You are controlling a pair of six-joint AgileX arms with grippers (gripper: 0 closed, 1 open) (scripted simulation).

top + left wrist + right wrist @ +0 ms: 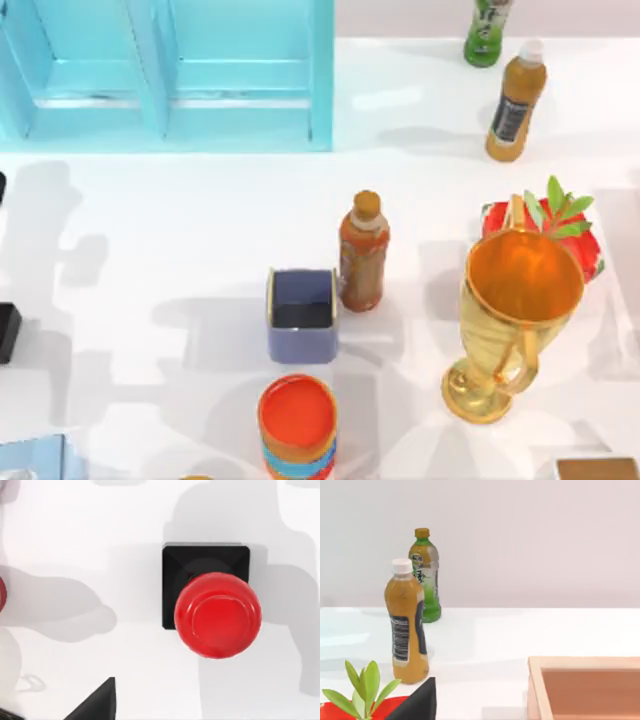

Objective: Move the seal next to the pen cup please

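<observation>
- One step in hand: approach above seal (211, 600), not yet gripped; finger opening of left gripper cannot be told.
- Next: descend, grip knob, carry beside pen cup (302, 315).

The left arm (6, 332) sits at the left edge of the table (150, 220), only dark parts of it reaching into the top view. The left gripper (95, 704) points straight down at the tabletop. The right gripper (417, 702) is low and level on the right side, facing the far side.
</observation>
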